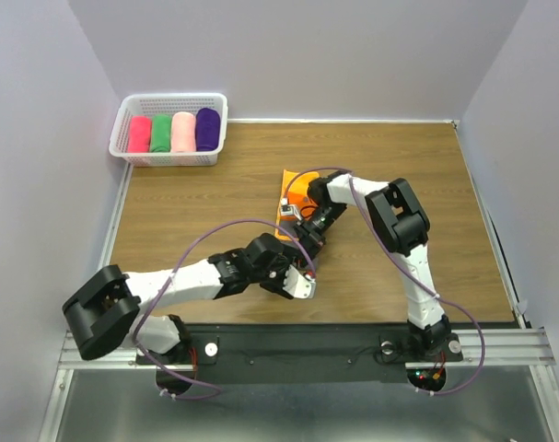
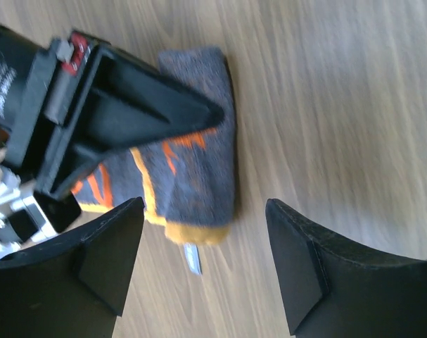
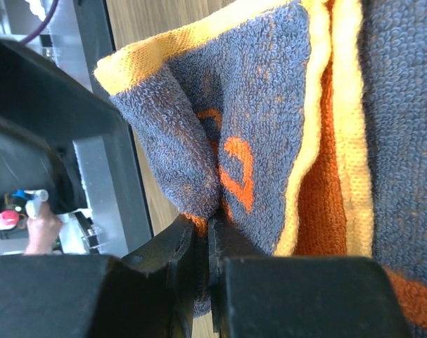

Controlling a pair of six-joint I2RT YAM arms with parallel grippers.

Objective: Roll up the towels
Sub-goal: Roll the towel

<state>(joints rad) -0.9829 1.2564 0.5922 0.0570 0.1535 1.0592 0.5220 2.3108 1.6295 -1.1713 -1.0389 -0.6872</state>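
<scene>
— Where is the orange towel?
— In the middle of the surface, partly hidden under both wrists, its near end folded over. Four rolls sit in the basket at the far left corner.
— And the jaws?
— The right arm has its jaws almost closed, pinching a fold of cloth by the yellow border. The left arm has its jaws wide and holding nothing, just beside that same end.
— How will it handle?
— I'd judge it light, soft and limp. Terry sags and will likely unroll unless pressed down. Best taken at the hemmed edge near both corners, where the cloth is thickest.
</scene>
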